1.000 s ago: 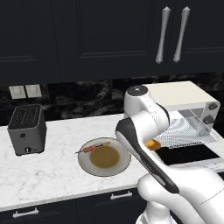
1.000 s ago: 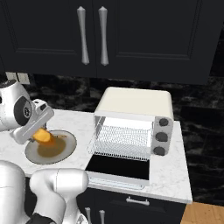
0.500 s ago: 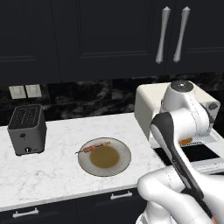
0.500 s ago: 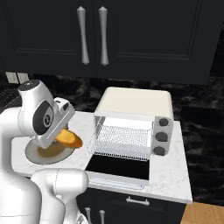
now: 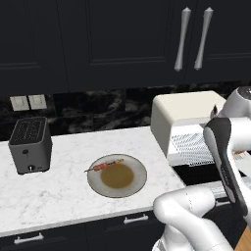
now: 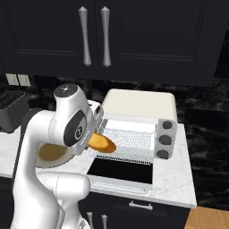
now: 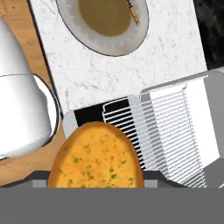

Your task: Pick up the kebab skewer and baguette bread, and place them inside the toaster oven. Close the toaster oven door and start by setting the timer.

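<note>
Swinging across from the plate (image 5: pixel 139 185), the gripper (image 6: pixel 93 139) now holds the baguette bread (image 6: pixel 102 143) clamped before the open toaster oven (image 6: pixel 138 103); kebab skewer (image 5: pixel 104 166) waits on the plate.

Black cabinets (image 5: pixel 98 39) above; white marble counter (image 5: pixel 63 191); wood floor (image 6: pixel 208 219)

1. The baguette (image 7: pixel 97 155) is cut off at the bottom of the hand view; the fingers gripping it are hidden there.
2. In the right base view the arm covers most of the plate (image 6: pixel 49 154).
3. In the left base view the arm hides the oven (image 5: pixel 184 117) door and knobs.
4. The skewer (image 5: pixel 104 166) chunks are too small to count.
</note>
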Controlling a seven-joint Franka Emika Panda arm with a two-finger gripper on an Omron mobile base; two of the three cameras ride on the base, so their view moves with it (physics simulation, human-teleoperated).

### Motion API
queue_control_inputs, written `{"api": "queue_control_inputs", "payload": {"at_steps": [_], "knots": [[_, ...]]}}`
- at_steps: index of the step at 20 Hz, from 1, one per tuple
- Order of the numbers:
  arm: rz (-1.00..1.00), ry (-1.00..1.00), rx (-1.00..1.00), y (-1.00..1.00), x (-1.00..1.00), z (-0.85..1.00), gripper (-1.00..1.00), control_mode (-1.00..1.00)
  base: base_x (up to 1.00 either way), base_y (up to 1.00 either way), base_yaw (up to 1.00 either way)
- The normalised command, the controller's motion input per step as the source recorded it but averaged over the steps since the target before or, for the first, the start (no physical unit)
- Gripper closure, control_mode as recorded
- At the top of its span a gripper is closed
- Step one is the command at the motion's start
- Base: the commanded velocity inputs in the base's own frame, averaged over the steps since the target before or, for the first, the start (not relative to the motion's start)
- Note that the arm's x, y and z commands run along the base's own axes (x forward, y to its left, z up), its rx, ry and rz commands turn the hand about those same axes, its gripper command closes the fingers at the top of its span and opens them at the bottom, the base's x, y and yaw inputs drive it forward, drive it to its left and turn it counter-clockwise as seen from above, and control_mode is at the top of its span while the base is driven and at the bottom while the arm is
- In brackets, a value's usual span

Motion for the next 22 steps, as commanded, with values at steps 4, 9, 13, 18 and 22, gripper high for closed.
{"api": "queue_control_inputs", "payload": {"at_steps": [4,9,13,18,22], "knots": [[0.16,-0.09,0.0,-0.61,0.16,-0.03,1.0,-1.0,0.0,0.0,0.0],[0.17,-0.08,-0.01,-0.32,0.41,-0.1,1.0,-1.0,0.0,0.0,0.0],[0.11,-0.06,0.0,0.04,0.4,-0.06,1.0,-1.0,0.0,0.0,0.0],[0.0,0.0,0.0,0.13,0.6,-0.17,1.0,-1.0,0.0,0.0,0.0],[0.0,0.0,0.0,0.14,0.31,-0.47,1.0,-1.0,0.0,0.0,0.0]]}}
